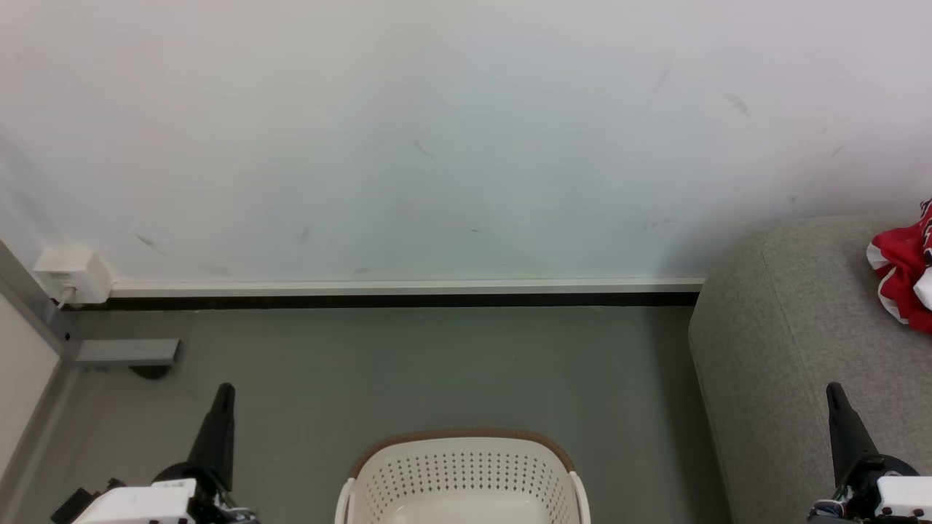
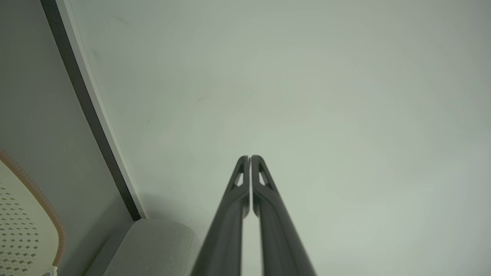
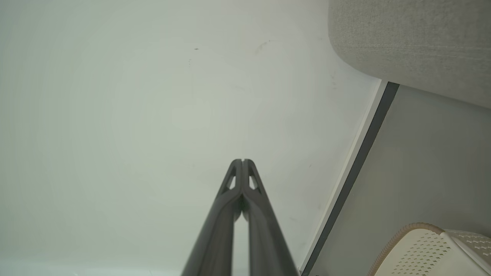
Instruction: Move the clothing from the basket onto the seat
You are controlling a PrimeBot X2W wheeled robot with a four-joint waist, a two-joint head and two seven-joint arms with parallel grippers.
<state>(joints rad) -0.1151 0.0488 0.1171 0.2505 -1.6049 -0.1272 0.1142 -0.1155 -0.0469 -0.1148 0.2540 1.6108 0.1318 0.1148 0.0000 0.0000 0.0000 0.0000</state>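
The red clothing (image 1: 901, 273) with white trim lies bunched on the light-grey seat (image 1: 794, 342) at the right edge of the head view. The cream basket (image 1: 464, 477) with a brown rim stands on the floor at the bottom centre, and the part of its inside that I see holds nothing. My left gripper (image 1: 224, 393) is shut at the lower left, left of the basket, with its fingertips together (image 2: 249, 158). My right gripper (image 1: 834, 393) is shut at the lower right over the seat's front, fingertips touching (image 3: 242, 161). Neither holds anything.
A white wall (image 1: 437, 145) with a skirting board (image 1: 408, 290) runs behind the grey floor. A white wall socket (image 1: 71, 275) and a grey metal bracket (image 1: 124, 352) sit at the left. The basket's rim (image 2: 46, 207) (image 3: 406, 230) and the seat's corner (image 2: 153, 245) (image 3: 414, 34) edge both wrist views.
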